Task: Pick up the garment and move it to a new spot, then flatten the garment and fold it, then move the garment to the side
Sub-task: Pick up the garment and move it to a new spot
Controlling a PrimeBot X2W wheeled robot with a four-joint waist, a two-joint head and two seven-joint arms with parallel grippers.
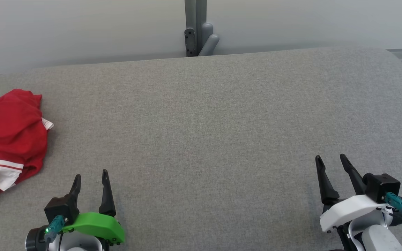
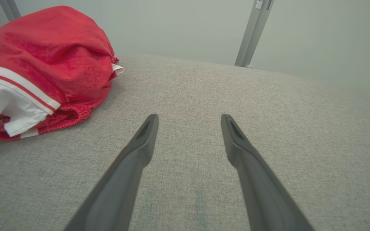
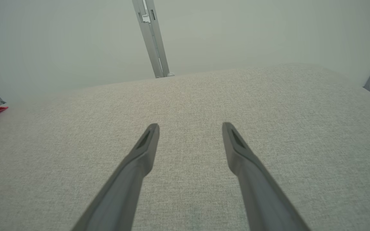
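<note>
Left gripper [image 1: 91,173] is seen at the lower left of the head view, its two dark fingers spread apart over bare fabric; it is held near the garment [image 1: 9,132] without touching it; the garment, red with white panels and a red-and-white stripe, is bunched in a rumpled heap at the far left of the grey padded surface [image 1: 201,139], partly cut off by the frame edge; a ribbed red hem is shown in the left wrist view, turned towards the fingers; right gripper [image 1: 330,156] is found well apart at the lower right, its fingers likewise parted over bare fabric; a grey metal post [image 1: 195,28] is seen behind the surface's far edge, against a pale wall [image 1: 82,28].
</note>
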